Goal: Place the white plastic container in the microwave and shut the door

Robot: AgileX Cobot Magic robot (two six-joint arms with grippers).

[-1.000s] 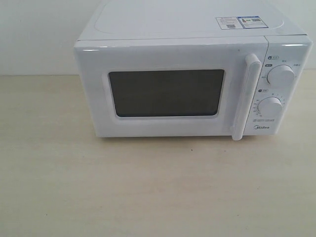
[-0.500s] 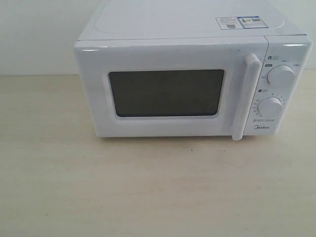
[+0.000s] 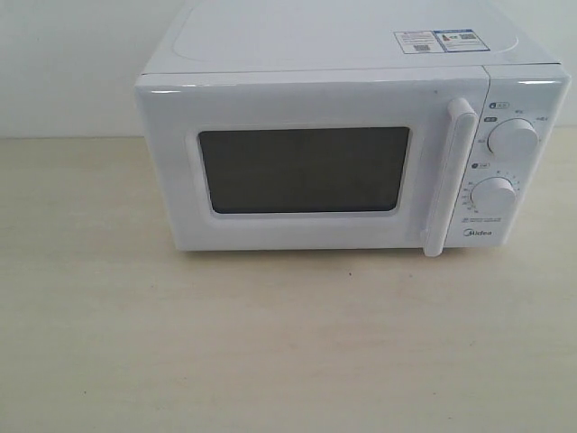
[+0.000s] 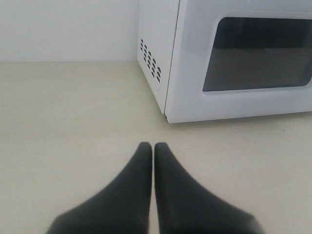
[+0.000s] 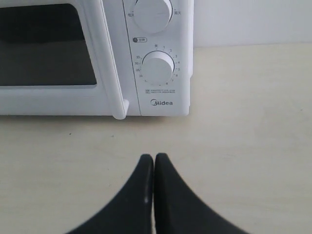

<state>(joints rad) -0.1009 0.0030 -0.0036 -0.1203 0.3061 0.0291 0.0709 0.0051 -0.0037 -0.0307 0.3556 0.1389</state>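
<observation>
The white Midea microwave (image 3: 352,144) stands at the back of the table, its door (image 3: 302,171) shut flat against the body, with the vertical bar handle (image 3: 451,176) beside two round dials (image 3: 514,140). The white plastic container is not in view in any frame. Neither gripper shows in the exterior view. In the left wrist view my left gripper (image 4: 153,146) is shut and holds nothing, a little in front of the microwave's (image 4: 229,58) near corner. In the right wrist view my right gripper (image 5: 154,157) is shut and holds nothing, in front of the handle (image 5: 114,63) and the lower dial (image 5: 157,68).
The pale wooden table (image 3: 270,343) stretches in front of the microwave and to both sides. A white wall stands behind. Two stickers (image 3: 442,41) lie on the microwave's top. Vent holes (image 4: 151,66) dot its side.
</observation>
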